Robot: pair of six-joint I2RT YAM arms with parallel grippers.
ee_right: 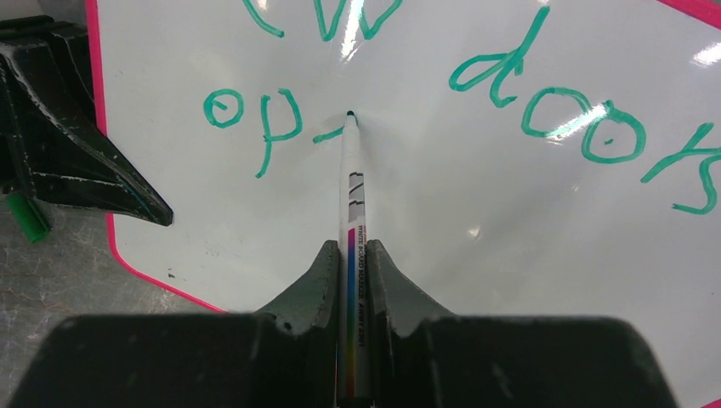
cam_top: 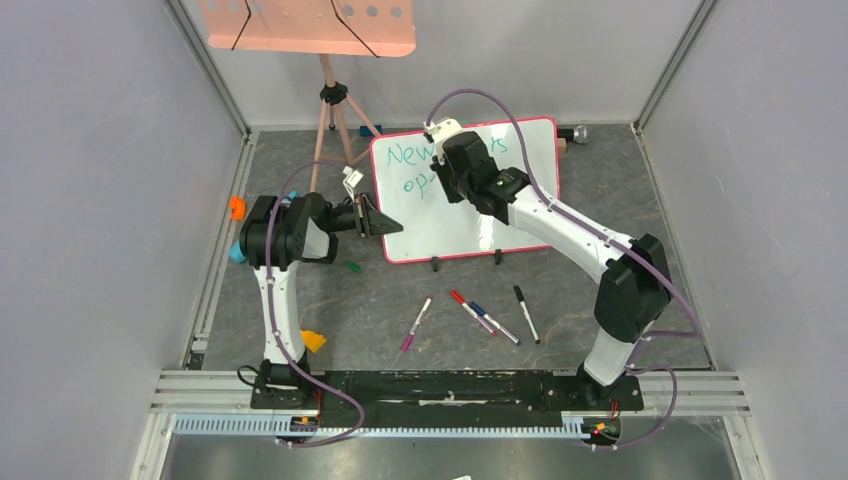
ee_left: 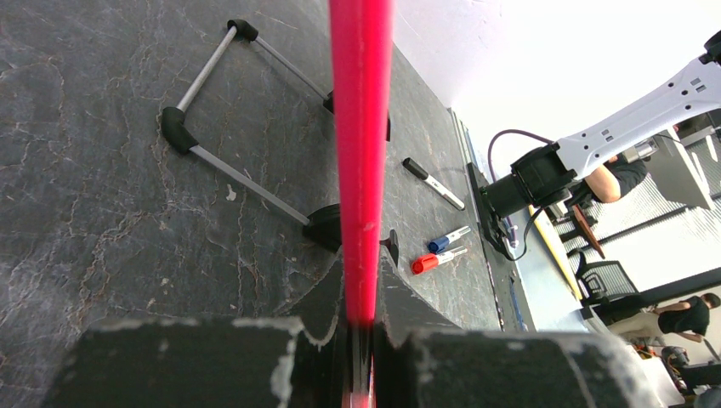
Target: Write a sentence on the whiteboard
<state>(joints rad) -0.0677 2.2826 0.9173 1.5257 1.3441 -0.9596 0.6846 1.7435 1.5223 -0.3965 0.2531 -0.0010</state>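
Counter (cam_top: 400, 300): dark slate-look surface, everything sits on it.

Whiteboard (cam_top: 430, 225): stands near the middle-back of the counter, leaning back on two small black feet, and I face its writing side. Judged stiff and light with a glossy, slippery face. On feet like that it would likely slide or tip under pen pressure, so it needs bracing. The best hold is the thin pink-red frame (ee_left: 361, 127) at a side edge, not the face.

My left end effector (ee_left: 361, 323): jaws together, clamped on the frame at the board's left edge, low down. In the wrist view the edge runs straight up between the fingers. The hold looks good for steadying.

My right end effector (ee_right: 349, 255): jaws pinched on a marker (ee_right: 351, 195) at the rear of the barrel, with the front half sticking out. The marker is slim, light and smooth and could twist in the grip, so I'd press lightly.

Sentence (cam_top: 412, 158): green handwriting. The top line reads "New doors". The second line has "op" plus a short stroke. The marker tip is touching the board at the end of that stroke, so I judge I'm mid-word on line two with several letters left.

Spare markers (cam_top: 470, 312): four lie on the counter in front of the board, well apart from both end effectors.

Green cap (cam_top: 352, 266): lies on the counter near the board's lower left corner.
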